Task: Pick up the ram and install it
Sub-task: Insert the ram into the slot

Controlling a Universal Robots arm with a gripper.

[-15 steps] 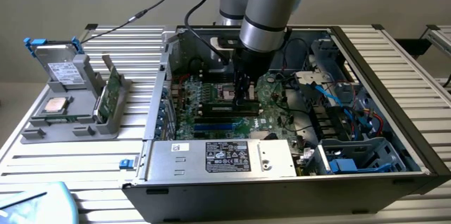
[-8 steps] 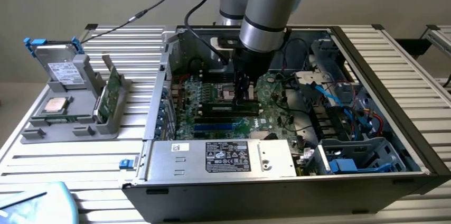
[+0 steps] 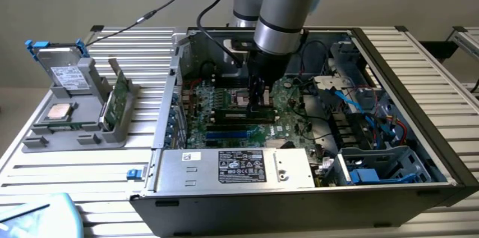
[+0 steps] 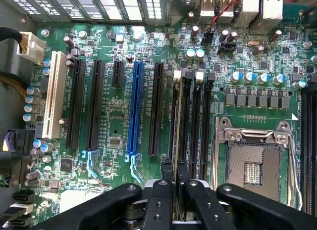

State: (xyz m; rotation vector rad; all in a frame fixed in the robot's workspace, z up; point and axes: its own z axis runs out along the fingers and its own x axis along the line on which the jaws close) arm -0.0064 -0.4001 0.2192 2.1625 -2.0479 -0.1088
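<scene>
- Wrist view has the gripper point(image 4: 174, 176) closed hard on the ram point(image 4: 176, 126), with its 2 fingers point(image 4: 167, 171) pressing the thin board by its 2 flat faces.
- From the fingers outward, the ram runs straight away from the hand. It is seen edge-on as a narrow pale strip.
- Its long axis lies along the 4 memory slots point(image 4: 196, 126), parallel to them with no skew that I can make out.
- The ram stands directly over, or partly in, what appears to be the outermost of the 4 slots. That slot is farthest from the processor socket point(image 4: 257, 165) and just beside a black expansion slot point(image 4: 156, 106).
- A white latch point(image 4: 177, 74) sits at the far end of that slot, just past the ram's far end.
- Whether the ram's lower edge is fully seated cannot be told, since the hand covers the near end.
- Judged from this, the fit depends on the ram staying upright and in line with that 1 slot.
- Exterior view shows the 1 arm point(image 3: 288, 8) reaching straight down into the computer case point(image 3: 299, 213), with the hand over the middle of the motherboard point(image 3: 295, 109).
- The slots there run parallel to the case's front wall.
- A grey tray point(image 3: 75, 137) of other parts sits outside the case on the exterior view's left, well apart.
</scene>
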